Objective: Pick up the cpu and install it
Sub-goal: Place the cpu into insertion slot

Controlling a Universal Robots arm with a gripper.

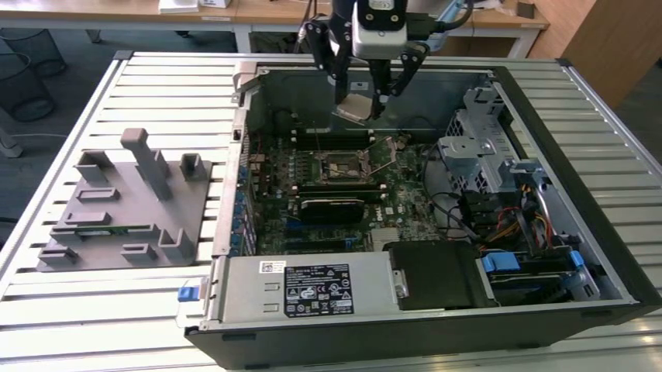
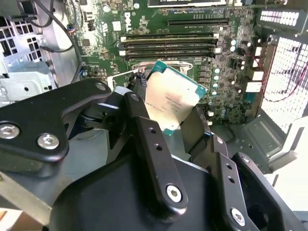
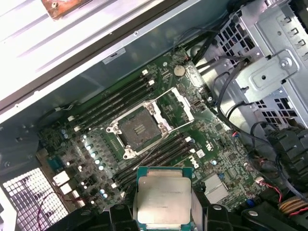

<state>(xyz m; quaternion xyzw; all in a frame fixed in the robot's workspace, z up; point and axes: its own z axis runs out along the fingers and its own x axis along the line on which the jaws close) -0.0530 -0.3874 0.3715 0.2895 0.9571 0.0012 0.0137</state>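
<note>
A black two-fingered gripper (image 1: pixel 360 107) hangs over the far end of an open black computer case (image 1: pixel 414 341), which lies on its side on a white slatted metal table (image 1: pixel 155 77). The pincer is clenched on the small flat square cpu (image 1: pixel 349 111) with a shiny silver-grey metal top and a thin green rim, one black finger (image 2: pixel 149 139) pressing each of two opposite edges. The chip is held tilted in the air, clear of the green motherboard (image 1: pixel 300 167) beneath it (in the second wrist view one corner of it dips lower than the others). In the first wrist view the cpu (image 3: pixel 163 199) sits between the fingers with its metal top facing the camera, and the dark square socket with a silver metal frame (image 3: pixel 138 130) lies uncovered on the board, near the chip but well apart from touching it. Long black memory slots (image 3: pixel 115 98) run along both sides of that socket. At the exterior view's left, a grey moulded holder with upright posts (image 1: pixel 114 225) rests on the table beside the case.
</note>
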